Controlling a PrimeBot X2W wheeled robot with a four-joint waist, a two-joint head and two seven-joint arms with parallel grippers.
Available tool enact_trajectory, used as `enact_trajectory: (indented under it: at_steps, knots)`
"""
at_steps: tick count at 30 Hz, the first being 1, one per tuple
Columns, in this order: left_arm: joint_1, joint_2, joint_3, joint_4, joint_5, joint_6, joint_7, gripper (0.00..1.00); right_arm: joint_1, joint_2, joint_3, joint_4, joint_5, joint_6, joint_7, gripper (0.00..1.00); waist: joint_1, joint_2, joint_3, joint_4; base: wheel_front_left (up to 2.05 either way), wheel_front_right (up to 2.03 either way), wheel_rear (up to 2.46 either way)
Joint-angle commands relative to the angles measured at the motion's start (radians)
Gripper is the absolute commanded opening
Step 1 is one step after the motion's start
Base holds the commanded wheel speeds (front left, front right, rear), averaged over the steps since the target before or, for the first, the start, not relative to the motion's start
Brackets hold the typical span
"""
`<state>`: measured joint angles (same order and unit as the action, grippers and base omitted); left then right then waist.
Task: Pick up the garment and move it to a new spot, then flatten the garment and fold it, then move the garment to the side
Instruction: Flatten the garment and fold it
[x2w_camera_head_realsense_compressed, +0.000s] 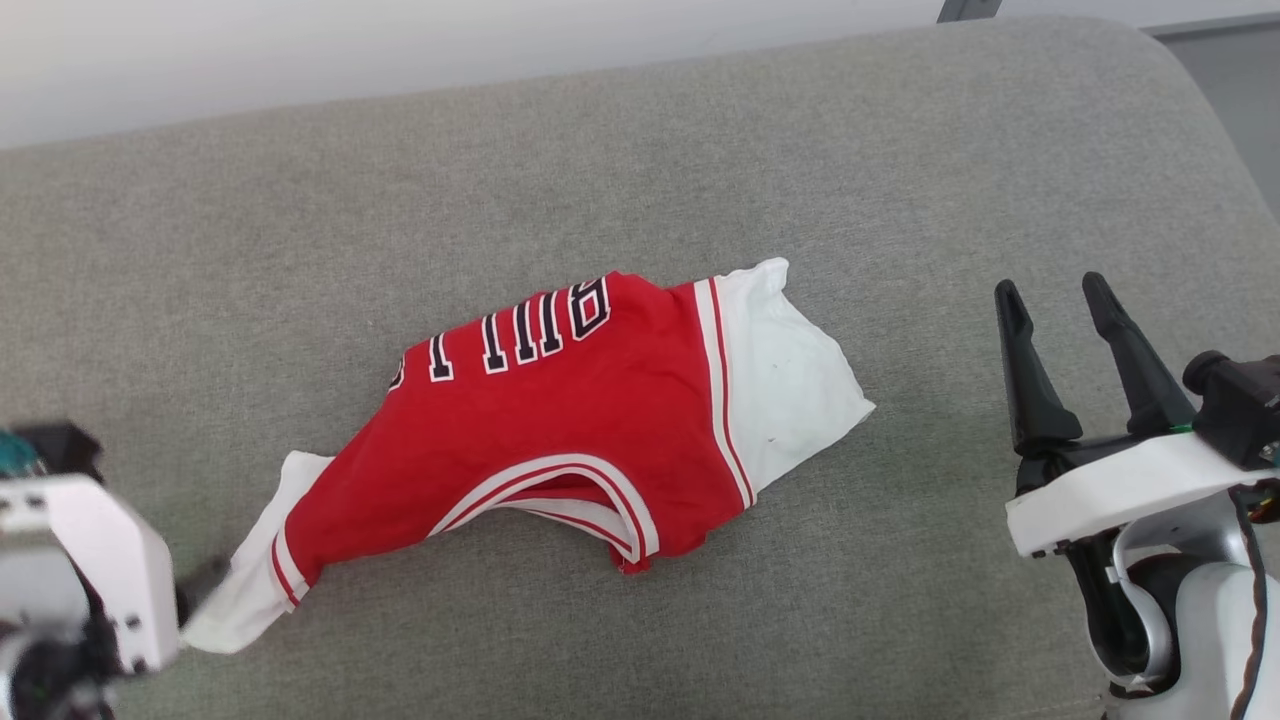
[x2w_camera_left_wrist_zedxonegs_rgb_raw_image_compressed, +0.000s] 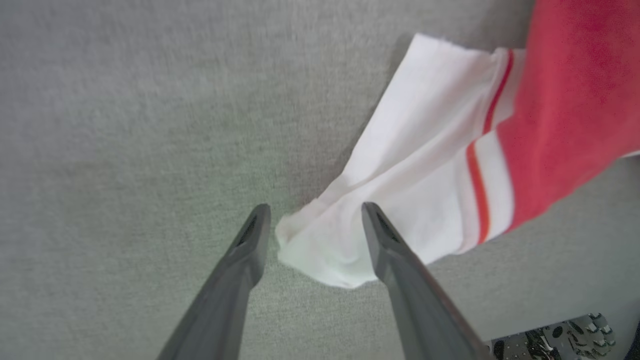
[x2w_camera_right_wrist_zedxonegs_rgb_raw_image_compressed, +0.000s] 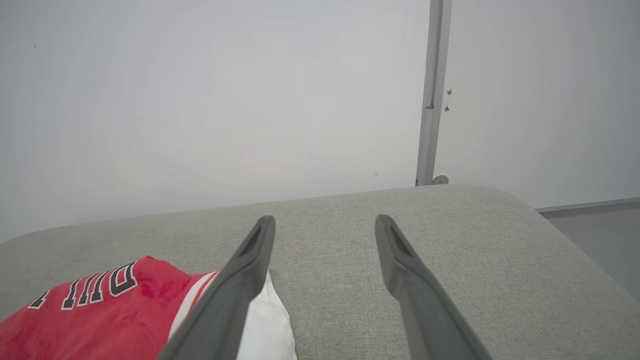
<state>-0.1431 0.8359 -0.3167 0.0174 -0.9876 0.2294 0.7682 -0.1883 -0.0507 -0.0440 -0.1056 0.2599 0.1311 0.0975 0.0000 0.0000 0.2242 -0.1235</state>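
Jaws gape on left gripper (x2w_camera_left_wrist_zedxonegs_rgb_raw_image_compressed: 315, 207) and right gripper (x2w_camera_right_wrist_zedxonegs_rgb_raw_image_compressed: 325, 220); grey couch (x2w_camera_head_realsense_compressed: 600, 150), white wall (x2w_camera_right_wrist_zedxonegs_rgb_raw_image_compressed: 200, 100) behind.

The garment (x2w_camera_head_realsense_compressed: 590, 430) lies on the couch (x2w_camera_head_realsense_compressed: 640, 150) near its middle, stretched from 8 o'clock to 2 o'clock in the head view. One sleeve end points to 8 o'clock, the other to 2 o'clock. The left gripper (x2w_camera_left_wrist_zedxonegs_rgb_raw_image_compressed: 316, 212) sits at the 8 o'clock end, its jaws apart with the sleeve tip lying between them. The right gripper (x2w_camera_head_realsense_compressed: 1050, 285) stands at 3 o'clock of the garment, well apart from it, jaws spread, fingers pointing to 12 o'clock. Behind the couch, at 12 o'clock, is a wall (x2w_camera_right_wrist_zedxonegs_rgb_raw_image_compressed: 200, 100), with an upright post (x2w_camera_right_wrist_zedxonegs_rgb_raw_image_compressed: 432, 100) at 1 o'clock.
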Motion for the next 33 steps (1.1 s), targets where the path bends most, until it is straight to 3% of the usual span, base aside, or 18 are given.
enact_trajectory:
  at_steps: [1,7,12,21,29,30,33]
  knots:
    - [-0.043,0.025,0.01,-0.028,0.011,0.005,0.018,1.0,0.012,0.0,0.001,-0.006,-0.003,-0.001,0.005,1.0,0.0,0.0,-0.009,-0.001,0.0,0.0,0.0]
    - [-0.149,0.065,0.005,-0.104,0.041,-0.011,0.07,1.0,0.013,0.0,0.013,-0.01,0.003,-0.001,0.003,1.0,0.0,0.0,-0.018,-0.013,0.0,0.0,0.0]
    - [-0.262,0.052,-0.043,-0.077,0.079,-0.037,0.12,1.0,0.006,0.0,0.024,-0.01,0.013,-0.001,-0.003,1.0,0.0,0.0,-0.01,-0.031,0.0,0.0,0.0]
    - [-0.36,-0.046,-0.14,0.174,0.082,-0.08,0.194,1.0,-0.01,0.0,0.023,-0.013,0.023,-0.001,-0.017,1.0,0.0,0.0,0.039,-0.062,0.0,0.0,0.0]
    - [-0.4,-0.133,-0.179,0.386,0.091,-0.133,0.137,0.98,-0.031,0.0,0.024,-0.012,0.018,-0.001,-0.02,1.0,0.0,0.0,0.078,-0.06,0.0,0.0,0.0]
    - [-0.402,-0.147,-0.178,0.417,0.083,-0.139,0.128,0.0,-0.033,0.0,0.026,-0.01,0.015,-0.001,-0.019,1.0,0.0,0.0,0.081,-0.059,0.0,0.0,0.0]
    - [-0.416,-0.169,-0.176,0.481,0.073,-0.161,0.115,0.0,-0.042,0.0,0.022,-0.006,0.013,-0.001,-0.019,1.0,0.0,0.0,0.085,-0.051,0.0,0.0,0.0]
